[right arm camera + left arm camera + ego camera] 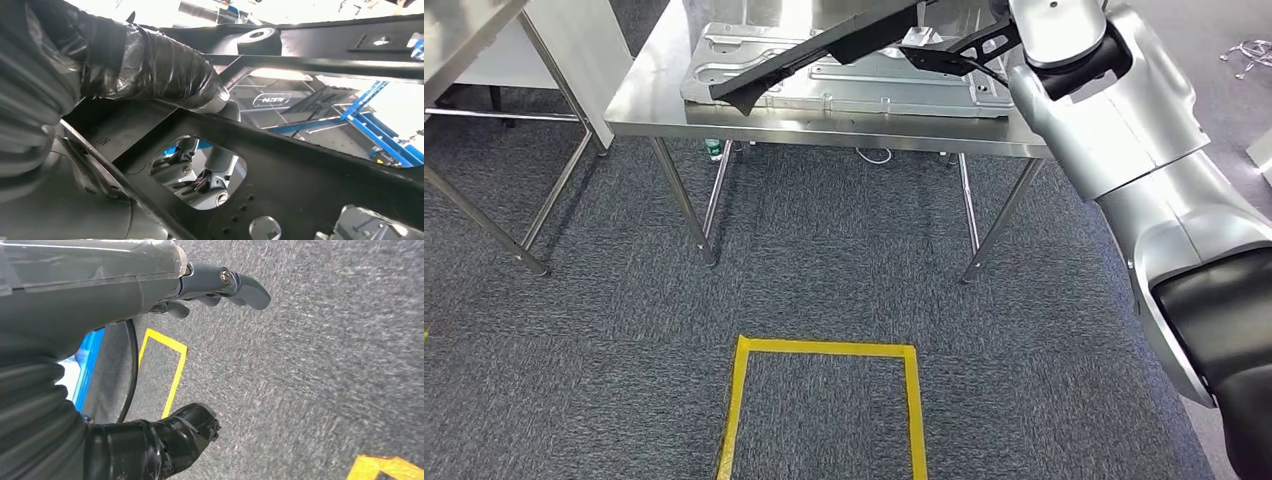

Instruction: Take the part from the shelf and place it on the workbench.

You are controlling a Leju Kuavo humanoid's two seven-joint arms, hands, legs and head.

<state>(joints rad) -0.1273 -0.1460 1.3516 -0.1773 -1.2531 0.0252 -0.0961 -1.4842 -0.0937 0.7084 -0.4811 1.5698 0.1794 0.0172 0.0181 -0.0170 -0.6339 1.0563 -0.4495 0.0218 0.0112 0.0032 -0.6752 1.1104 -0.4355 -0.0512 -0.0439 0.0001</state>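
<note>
A long black metal part point(824, 45) hangs tilted above the steel workbench point(824, 130), its lower end over the bench's left side. My right arm point(1124, 120) reaches to it from the right. In the right wrist view my right hand point(165, 75) grips the black part point(310, 165): the thumb lies across its frame and the fingers point(210, 175) show through a cut-out. A pressed silver panel point(874, 90) lies on the workbench under the part. My left hand point(200, 282) hangs over the carpet, holding nothing, with its fingers apart from the thumb point(195, 422).
A yellow taped square point(824, 350) marks the carpet in front of the workbench. A second steel table point(464, 30) stands at the left, with a white panel point(584, 50) between the two. A small green bottle point(713, 150) stands under the bench. Cables point(1249, 50) lie at the far right.
</note>
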